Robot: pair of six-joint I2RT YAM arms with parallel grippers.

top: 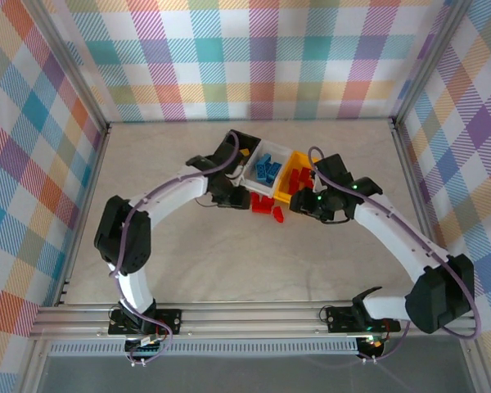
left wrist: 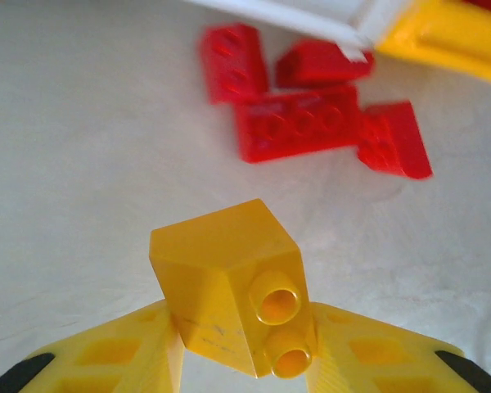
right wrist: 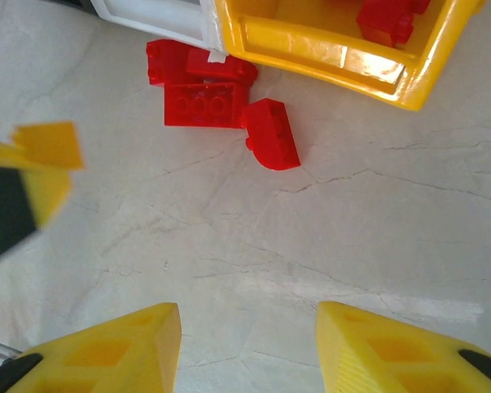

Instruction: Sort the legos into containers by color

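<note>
Pale bench (top: 229, 262) under plaid walls (top: 254, 57): a yellow lego (left wrist: 229, 282) sits pinched in the left claw (left wrist: 241, 348), near four red legos (left wrist: 299, 123) lying just beside the white bin (right wrist: 155, 12) and yellow bin (right wrist: 311, 45). The right claw (right wrist: 250, 344) is spread, empty.

**Free table near, bins behind**

Bare table (top: 245, 270) is left free toward the near edge. Farther back, the way is barred by a black bin (top: 250, 137), a white bin (top: 285, 153) and a yellow bin (top: 285, 189). Red bricks (top: 264, 205) are clustered just before the last two, flanked on their left by the left gripper (left wrist: 241, 327), clamped on a yellow brick (left wrist: 221, 262).
</note>
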